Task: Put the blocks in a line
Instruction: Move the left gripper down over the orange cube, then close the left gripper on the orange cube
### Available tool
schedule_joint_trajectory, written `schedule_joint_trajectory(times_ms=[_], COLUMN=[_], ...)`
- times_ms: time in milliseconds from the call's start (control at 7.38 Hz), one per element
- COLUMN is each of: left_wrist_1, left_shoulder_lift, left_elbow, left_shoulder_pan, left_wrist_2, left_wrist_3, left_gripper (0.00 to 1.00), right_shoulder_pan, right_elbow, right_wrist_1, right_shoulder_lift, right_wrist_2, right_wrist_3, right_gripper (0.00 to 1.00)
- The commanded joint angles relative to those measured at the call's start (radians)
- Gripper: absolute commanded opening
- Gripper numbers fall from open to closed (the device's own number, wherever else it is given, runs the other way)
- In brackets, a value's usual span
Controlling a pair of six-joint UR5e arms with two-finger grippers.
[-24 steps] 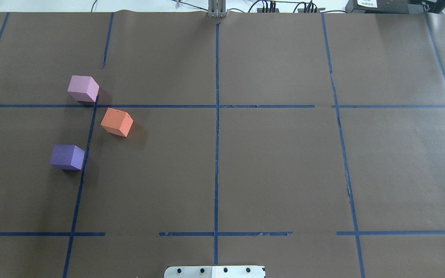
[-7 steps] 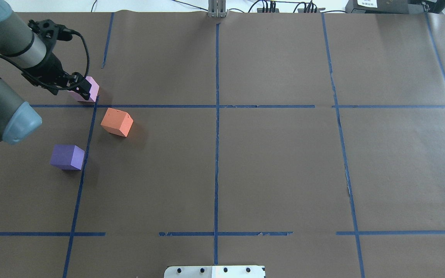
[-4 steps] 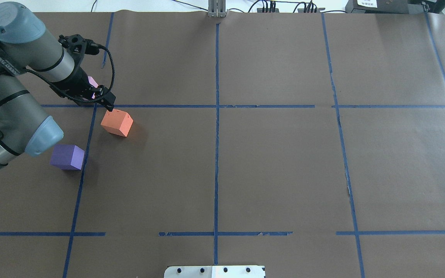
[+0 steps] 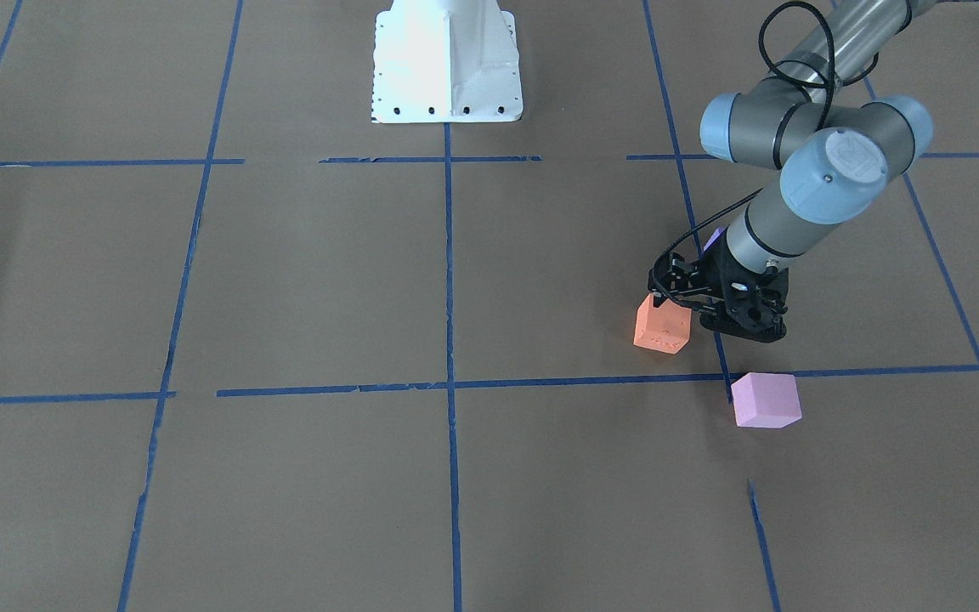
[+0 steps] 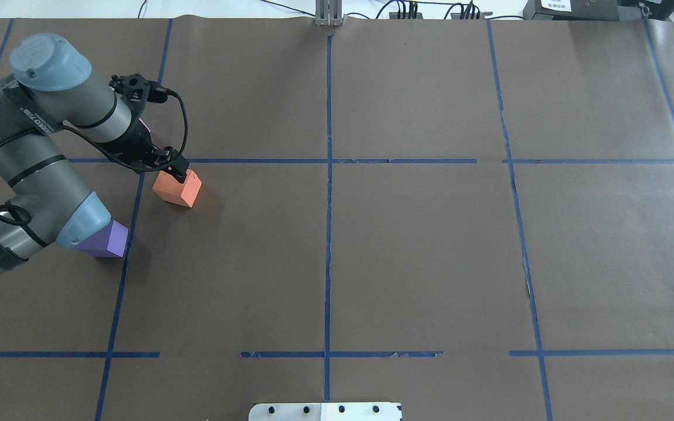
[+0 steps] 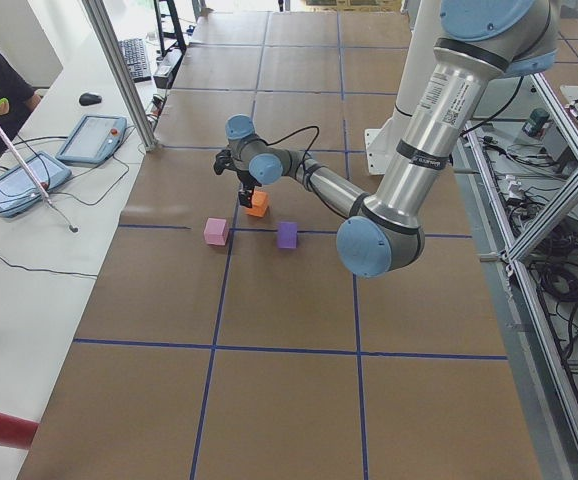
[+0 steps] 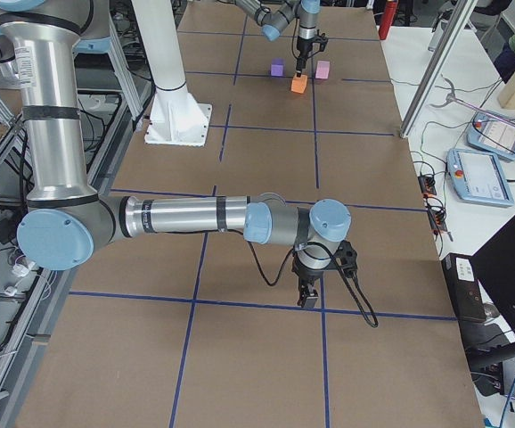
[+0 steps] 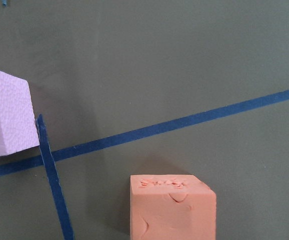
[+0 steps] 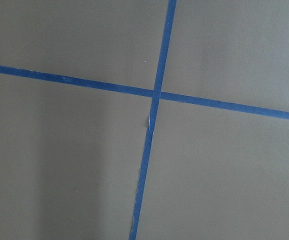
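The orange block [image 5: 178,188] sits on the brown table cover, left of centre. My left gripper [image 5: 179,173] hangs over its far-left edge, low, with its fingers apart and nothing between them. In the front view the left gripper [image 4: 670,296] stands just behind the orange block [image 4: 662,327]. The pink-lilac block [image 4: 766,399] lies apart from the gripper, farther from the robot's base. My arm hides part of the purple block [image 5: 109,238]. The left wrist view shows the orange block [image 8: 173,207] and the pink block [image 8: 7,120]. My right gripper [image 7: 308,297] hovers low over tape lines far from the blocks; I cannot tell its state.
Blue tape lines [image 5: 328,175] divide the table cover into a grid. The robot's white base plate [image 4: 447,59] stands at the table's near middle edge. A side bench with tablets [image 6: 89,135] runs past the far edge.
My left arm has come in from the left, passed over the pink block and moved right and nearer, down to the orange block. The three blocks have not moved.
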Motion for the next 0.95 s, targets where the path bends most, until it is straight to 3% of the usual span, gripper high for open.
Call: schedule_joint_trajectory(times_ms=[0, 814], left_wrist_1=[-0.006, -0.011], left_shoulder_lift=[0.0, -0.029], left_elbow=[0.008, 0.066], left_shoulder_pan=[0.021, 0.035], left_wrist_2=[0.001, 0.005], left_wrist_3=[-0.018, -0.06], left_gripper=[1.0, 1.0], right_shoulder_pan=[0.0, 0.0], right_elbow=[0.0, 0.0], right_wrist_1=[0.0, 0.0], right_shoulder_lift=[0.0, 0.0], right_wrist_2=[0.0, 0.0], right_wrist_3=[0.0, 0.0], right_gripper=[1.0, 1.0])
